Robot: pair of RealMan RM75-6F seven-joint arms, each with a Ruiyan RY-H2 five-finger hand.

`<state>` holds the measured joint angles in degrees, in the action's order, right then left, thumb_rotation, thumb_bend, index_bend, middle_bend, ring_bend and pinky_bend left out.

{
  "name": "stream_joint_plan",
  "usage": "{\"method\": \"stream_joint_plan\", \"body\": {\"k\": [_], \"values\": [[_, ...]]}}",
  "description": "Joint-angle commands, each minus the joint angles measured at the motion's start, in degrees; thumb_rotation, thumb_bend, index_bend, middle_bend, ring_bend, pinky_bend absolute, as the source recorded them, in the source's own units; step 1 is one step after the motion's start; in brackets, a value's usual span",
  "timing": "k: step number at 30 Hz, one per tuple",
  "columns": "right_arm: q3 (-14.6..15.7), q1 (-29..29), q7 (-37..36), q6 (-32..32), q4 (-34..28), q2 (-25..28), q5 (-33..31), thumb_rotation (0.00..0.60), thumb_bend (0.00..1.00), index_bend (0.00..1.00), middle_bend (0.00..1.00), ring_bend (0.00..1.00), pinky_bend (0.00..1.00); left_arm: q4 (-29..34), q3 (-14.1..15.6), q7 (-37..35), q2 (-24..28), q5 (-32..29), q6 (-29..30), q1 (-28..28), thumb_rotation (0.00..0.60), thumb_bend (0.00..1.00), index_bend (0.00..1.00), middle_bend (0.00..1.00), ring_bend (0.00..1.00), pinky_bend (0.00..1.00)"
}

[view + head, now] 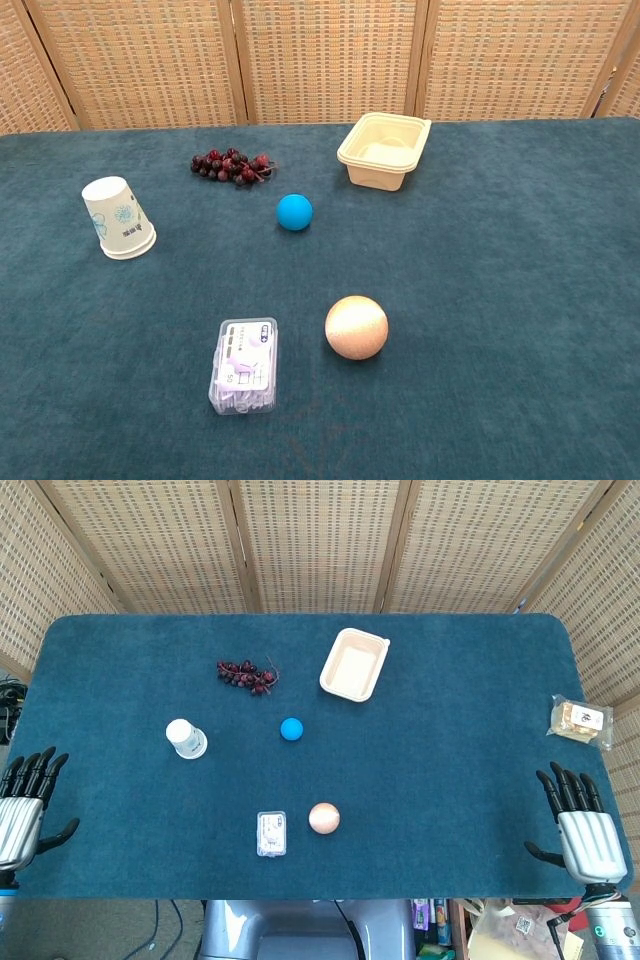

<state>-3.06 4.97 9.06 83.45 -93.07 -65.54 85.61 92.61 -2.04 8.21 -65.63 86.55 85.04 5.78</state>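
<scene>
both hands idle at the near corners, items scattered mid-table

while neither hand grasps anything, the left hand (20,810) sits at the 8 o'clock corner of the table (450,680) and the right hand (583,825) at the 4 o'clock corner, both visible only in the head view. each shows its back to the camera, fingers (565,788) extended and slightly apart, thumb out to the side: released, holding nothing. they do not rest on the cloth but hang well above it.

nearest the left hand stands an upturned paper cup (186,738), toward 9 o'clock, well apart from it. nearest the right hand lies a wrapped snack packet (581,721) at the 3 o'clock edge, also apart. judged from this spread, the items appear laid out separately so each can be reached without disturbing another.

near 6 o'clock a small clear box (243,365) lies flat, just beside a peach-coloured ball (356,326). a blue ball (294,211) sits at centre. toward 12 o'clock lie a bunch of dark grapes (228,165) and an open cream tray (384,150), upright.
</scene>
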Motion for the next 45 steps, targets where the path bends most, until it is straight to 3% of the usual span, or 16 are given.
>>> {"method": "stream_joint_plan", "body": {"k": [1, 13, 17, 24, 30, 34, 45], "values": [[0.0, 0.0, -0.1, 0.2, 0.0, 0.0, 0.1, 0.6, 0.09, 0.0, 0.0, 0.0, 0.0, 0.1, 0.1, 0.2, 0.0, 0.1, 0.1, 0.0, 0.6, 0.26, 0.0, 0.0, 0.0, 0.0], [0.0, 0.0, 0.6, -0.1, -0.2, -0.3, -0.3, 0.6, 0.09, 0.0, 0.0, 0.0, 0.0, 1.5, -2.1, 1.8, 1.0, -2.1, -3.1, 2.7, 0.6, 0.26, 0.0, 0.0, 0.0, 0.0], [-0.1, 0.1, 0.6, -0.2, -0.2, -0.4, -0.4, 0.6, 0.09, 0.0, 0.0, 0.0, 0.0, 3.5, -4.0, 3.8, 2.8, -4.3, -6.6, 5.4, 0.6, 0.26, 0.07, 0.0, 0.0, 0.0], [0.0, 0.1, 0.8, -0.1, -0.3, -0.5, -0.3, 0.6, 0.09, 0.0, 0.0, 0.0, 0.0, 9.0, -8.9, 8.6, 7.7, -15.9, -20.2, 13.7, 0.6, 0.26, 0.19, 0.0, 0.0, 0.0], [0.1, 0.3, 0.7, -0.5, -0.2, -0.6, -0.3, 0.6, 0.09, 0.0, 0.0, 0.0, 0.0, 11.3, -11.9, 13.2, 9.6, -27.5, -27.3, 19.8, 0.6, 0.26, 0.22, 0.0, 0.0, 0.0], [0.2, 0.4, 0.6, -0.5, 0.0, -1.0, 0.3, 0.6, 0.09, 0.0, 0.0, 0.0, 0.0, 11.2, -12.4, 19.1, 9.1, -36.9, -31.1, 25.0, 0.6, 0.25, 0.24, 0.0, 0.0, 0.0], [0.1, 0.6, -0.8, -0.5, 0.9, -1.3, 0.3, 0.6, 0.09, 0.0, 0.0, 0.0, 0.0, 8.1, -10.4, 33.3, 4.9, -59.2, -32.9, 37.9, 0.6, 0.25, 0.27, 0.0, 0.0, 0.0]]}}
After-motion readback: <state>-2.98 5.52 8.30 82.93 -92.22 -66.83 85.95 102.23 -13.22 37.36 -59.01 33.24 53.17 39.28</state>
